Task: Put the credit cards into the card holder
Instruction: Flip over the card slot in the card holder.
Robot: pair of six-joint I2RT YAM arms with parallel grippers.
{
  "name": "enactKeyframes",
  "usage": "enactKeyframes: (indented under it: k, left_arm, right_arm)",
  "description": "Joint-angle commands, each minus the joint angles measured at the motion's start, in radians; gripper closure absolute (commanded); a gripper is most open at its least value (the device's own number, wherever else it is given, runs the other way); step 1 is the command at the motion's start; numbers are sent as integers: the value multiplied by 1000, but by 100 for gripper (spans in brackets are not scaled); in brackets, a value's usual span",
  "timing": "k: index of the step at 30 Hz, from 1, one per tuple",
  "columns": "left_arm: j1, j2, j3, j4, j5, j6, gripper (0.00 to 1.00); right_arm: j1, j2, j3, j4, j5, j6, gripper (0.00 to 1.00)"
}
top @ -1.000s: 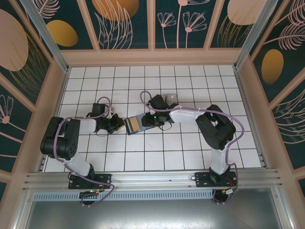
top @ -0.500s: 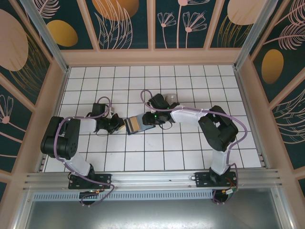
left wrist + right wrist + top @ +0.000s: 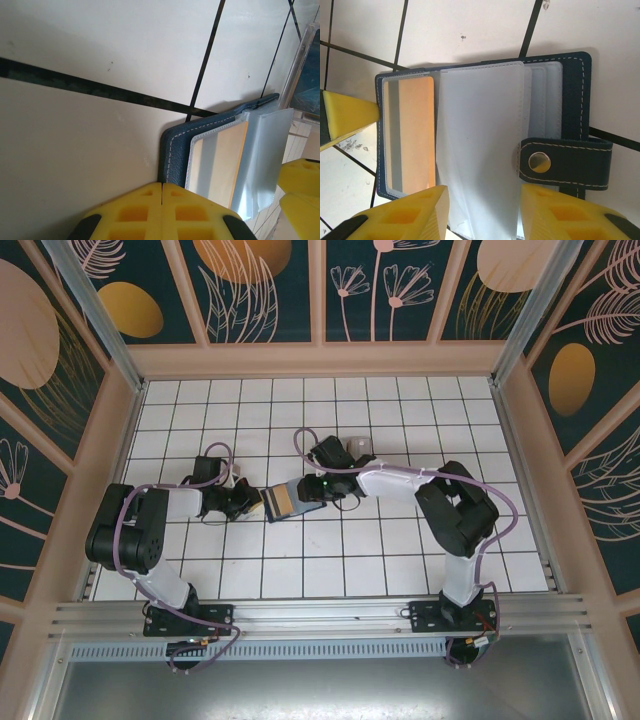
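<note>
The card holder [image 3: 283, 501] lies open on the tiled floor between my two grippers, navy cover down. An orange-beige credit card [image 3: 415, 135] sits in its left clear pocket [image 3: 220, 160]. Several clear sleeves [image 3: 480, 145] fan across the middle, and the clasp tab [image 3: 565, 162] with its metal snap lies at the right. My right gripper [image 3: 482, 200] is open, hovering over the holder with its fingers either side of the top sleeve's lower edge. My left gripper [image 3: 162, 186] is shut with nothing in it, its tip against the holder's cover [image 3: 175, 150] at the left edge.
A clear plastic rack [image 3: 358, 448] stands just behind the right gripper, its edge at the upper right of the left wrist view [image 3: 302, 60]. White tiles stretch all round, with walls at the sides and back. The right gripper's yellow fingers [image 3: 299, 175] are close past the holder.
The right arm's elbow has shifted slightly. Both grippers and the card holder stay where they were.
</note>
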Motion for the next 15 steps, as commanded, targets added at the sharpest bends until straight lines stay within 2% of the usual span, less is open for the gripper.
enactKeyframes:
  k: [1,9,15]
  left_arm:
    - [-6,41,1,-39,2,13,100]
    - [-6,38,-2,-38,1,14,100]
    - [-6,40,1,-43,4,15,100]
  right_arm:
    - [8,26,35,0,-9,-23,59]
    - [11,40,44,15,-32,-21,65]
    - [11,30,33,53,-82,-21,66]
